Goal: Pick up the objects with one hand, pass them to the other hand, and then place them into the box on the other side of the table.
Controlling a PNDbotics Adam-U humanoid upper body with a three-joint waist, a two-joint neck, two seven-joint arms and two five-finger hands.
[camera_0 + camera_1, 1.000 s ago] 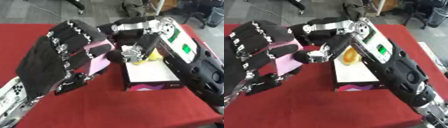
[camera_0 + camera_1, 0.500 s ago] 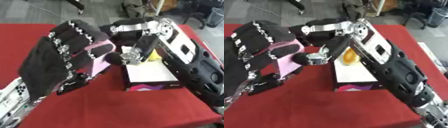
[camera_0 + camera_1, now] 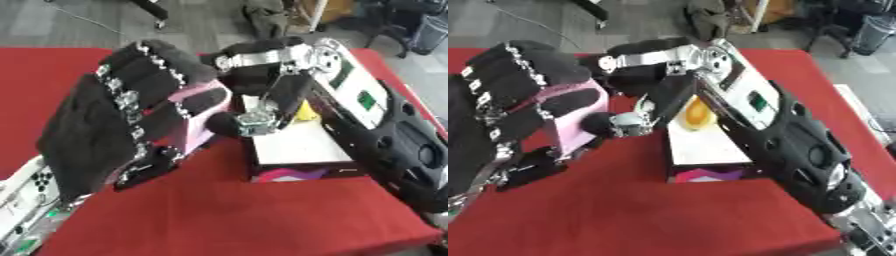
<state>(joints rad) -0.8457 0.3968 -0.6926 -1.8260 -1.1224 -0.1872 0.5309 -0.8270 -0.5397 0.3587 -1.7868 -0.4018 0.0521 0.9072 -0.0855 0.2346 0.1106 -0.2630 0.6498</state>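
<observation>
The left hand (image 3: 122, 120) is curled round a pink block (image 3: 579, 112), held above the red tablecloth (image 3: 262, 215). The right hand (image 3: 645, 82), fingers pointing left, is pressed against the block's right side; no grasp can be made out. Beneath the right hand, a white box (image 3: 297, 150) holds a yellow object (image 3: 696, 114).

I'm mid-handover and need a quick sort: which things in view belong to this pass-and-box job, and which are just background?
Job:
- left hand, curled round the pink object
- right hand, reaching to the pink object
- box on the red table
- yellow object in the box

Background:
- chair base on the floor beyond
- bin, far right
</observation>
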